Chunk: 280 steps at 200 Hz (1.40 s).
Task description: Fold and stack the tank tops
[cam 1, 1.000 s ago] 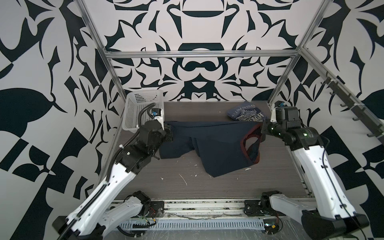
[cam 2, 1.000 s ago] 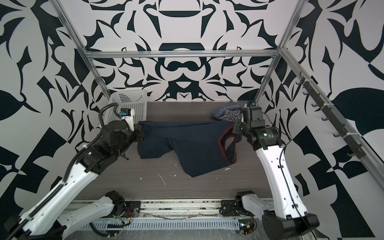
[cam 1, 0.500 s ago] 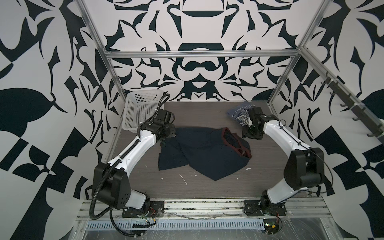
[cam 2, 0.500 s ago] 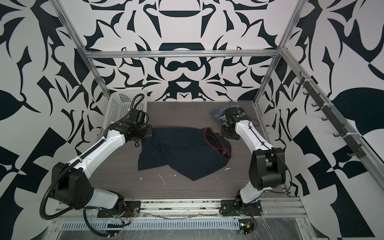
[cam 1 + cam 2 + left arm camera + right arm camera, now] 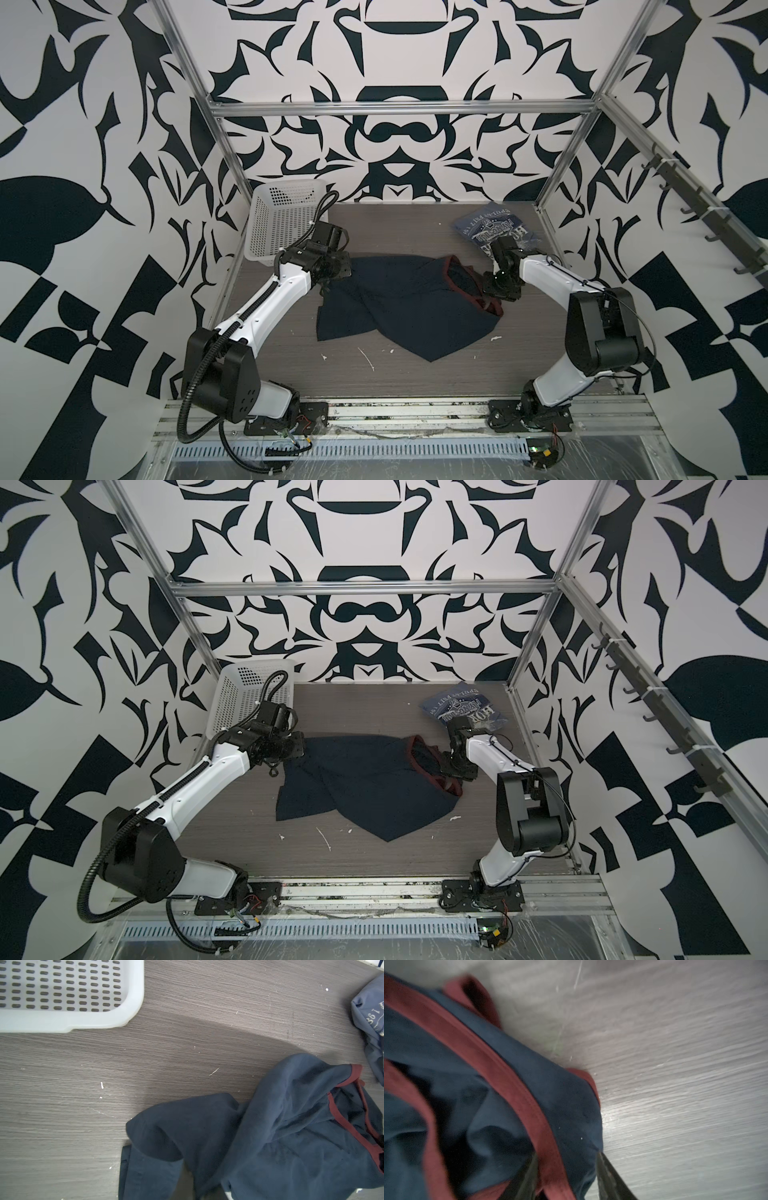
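Nearest the camera, bare table [image 5: 415, 386] with a few white flecks, then the pointed near tip of the navy top [image 5: 415, 307], lying rumpled across the middle with one flap doubled over toward the left. Not yet a fold, judging by the skewed outline; more a laying-out step. Further back, at the left corner of the cloth, left gripper [image 5: 334, 272] pressed together, apparently pinching the hem there, though out of sight in its own wrist view. At the right end, right gripper [image 5: 566, 1155] spread, dark fingers [image 5: 610, 1176] either side of the red-trimmed strap [image 5: 517, 1084], low over the table, nothing pinched yet. Farthest back, the slate-blue top [image 5: 494, 226] crumpled in the far right corner, print up, well apart from the white basket [image 5: 286, 195] in the far left corner.

To do this well: close on the strap and the layer beneath together, not the trim alone; keep the left pinch firm; draw the two ends apart and low, so as to flatten the doubled flap before any crease; steer clear of the slate-blue top just behind the right wrist.

Against a second ago: then stretched taut in the air between both arms raised toward the camera, right end clamped; now down on the table, slack, right end let go. Against half a second ago: much the same heap, right gripper shifted nearer, onto the strap
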{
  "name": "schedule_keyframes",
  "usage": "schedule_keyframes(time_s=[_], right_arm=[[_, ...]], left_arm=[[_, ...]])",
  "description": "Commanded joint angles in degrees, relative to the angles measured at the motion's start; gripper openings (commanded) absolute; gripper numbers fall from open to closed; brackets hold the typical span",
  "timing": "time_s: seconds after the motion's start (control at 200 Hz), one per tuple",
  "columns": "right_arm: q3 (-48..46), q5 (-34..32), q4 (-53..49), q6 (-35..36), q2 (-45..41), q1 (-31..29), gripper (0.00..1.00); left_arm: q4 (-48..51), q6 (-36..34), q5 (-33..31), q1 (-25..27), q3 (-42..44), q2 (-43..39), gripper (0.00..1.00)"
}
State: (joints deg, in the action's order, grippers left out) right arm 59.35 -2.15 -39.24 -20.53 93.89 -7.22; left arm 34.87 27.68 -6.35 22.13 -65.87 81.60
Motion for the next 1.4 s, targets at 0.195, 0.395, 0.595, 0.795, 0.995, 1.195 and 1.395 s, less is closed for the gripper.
schedule_keyframes(time_s=[0.195, 0.395, 0.595, 0.795, 0.995, 1.195, 1.395], right_arm=[[-2.04, -4.94, -0.51, -0.60, 0.28, -2.53, 0.41], [0.50, -10.00, -2.90, -0.55, -1.27, -2.58, 0.12], [3.41, -17.07, -7.99, -0.91, -13.36, -2.55, 0.00], [15.16, -18.81, -17.11, -0.15, -29.87, -2.00, 0.00], [30.61, -20.01, -22.67, 0.25, -39.80, -1.86, 0.00], [38.72, -18.97, -27.40, 0.45, -41.71, -1.92, 0.00], [25.63, -17.70, -22.12, -0.74, -40.80, -1.87, 0.00]], left_arm=[[-0.03, 0.66, -0.11, -0.25, 0.55, -0.63, 0.00], [0.79, 0.88, -0.37, -0.25, -0.22, -2.59, 0.00], [1.18, 0.66, -1.21, -0.51, -0.58, -11.01, 0.00], [-1.25, -0.50, -1.67, -0.60, -1.90, -26.03, 0.00], [-1.62, -1.84, -2.82, -0.60, -6.38, -39.88, 0.00], [1.78, -0.18, 1.49, -0.60, -9.12, -43.51, 0.00], [11.53, 4.94, 3.67, -0.60, -5.05, -26.88, 0.00]])
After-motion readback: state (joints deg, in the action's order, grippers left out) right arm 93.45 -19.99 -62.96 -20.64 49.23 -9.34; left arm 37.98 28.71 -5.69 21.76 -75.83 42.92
